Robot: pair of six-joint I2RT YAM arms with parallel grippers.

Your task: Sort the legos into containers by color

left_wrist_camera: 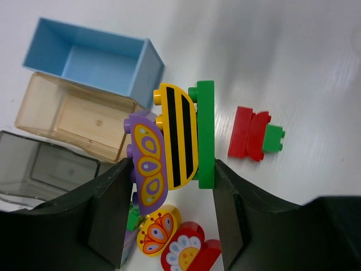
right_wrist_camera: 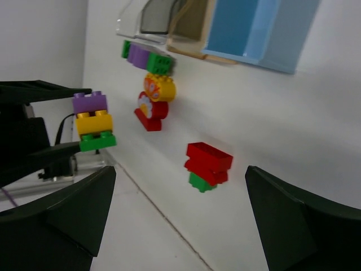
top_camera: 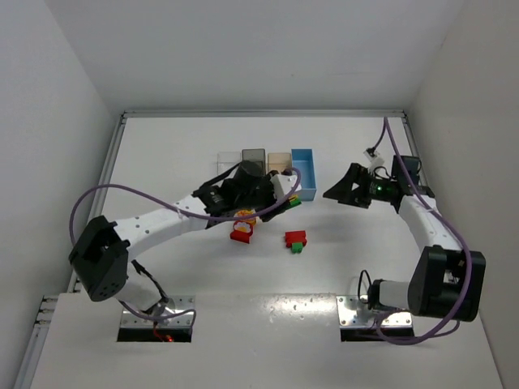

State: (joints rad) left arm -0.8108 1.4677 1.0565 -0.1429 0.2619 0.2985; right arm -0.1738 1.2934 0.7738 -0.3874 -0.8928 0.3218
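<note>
The joined purple, yellow and green legos point(left_wrist_camera: 172, 141) are hanging over the bench's middle, pinched in the left jaws, while the spread right jaws are hovering near the blue container, probably needed for separating them before the far-edge containers point(left_wrist_camera: 144, 76).

No word, number or brand can be read on anything in view. The only printed marks are pictures on bricks: black stripes on the yellow brick point(left_wrist_camera: 179, 135), yellow ovals on the purple brick point(left_wrist_camera: 148, 164), what looks like a butterfly on the round brick point(left_wrist_camera: 158, 230), a flower on the red brick point(left_wrist_camera: 189, 253)
</note>
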